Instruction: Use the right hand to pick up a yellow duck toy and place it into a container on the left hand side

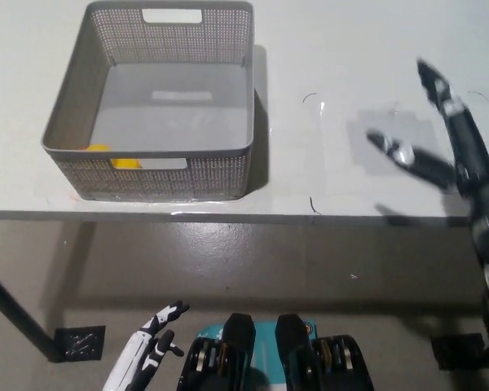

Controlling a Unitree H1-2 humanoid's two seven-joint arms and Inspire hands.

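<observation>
A grey mesh basket (73, 122) stands on the white table at the left. A yellow duck toy (114, 156) lies inside it, at the near left corner, mostly hidden behind the basket's front wall. My black right hand (444, 134) hovers over the table's right side, open, its fingers spread and holding nothing. It is well away from the basket. My white left hand (151, 346) hangs low at the bottom left, below the table edge, open and idle.
The white table (326, 73) runs across the upper picture; its front edge lies about at mid height. Below it is grey floor, with a table leg and a small black foot plate (79, 342) at the lower left.
</observation>
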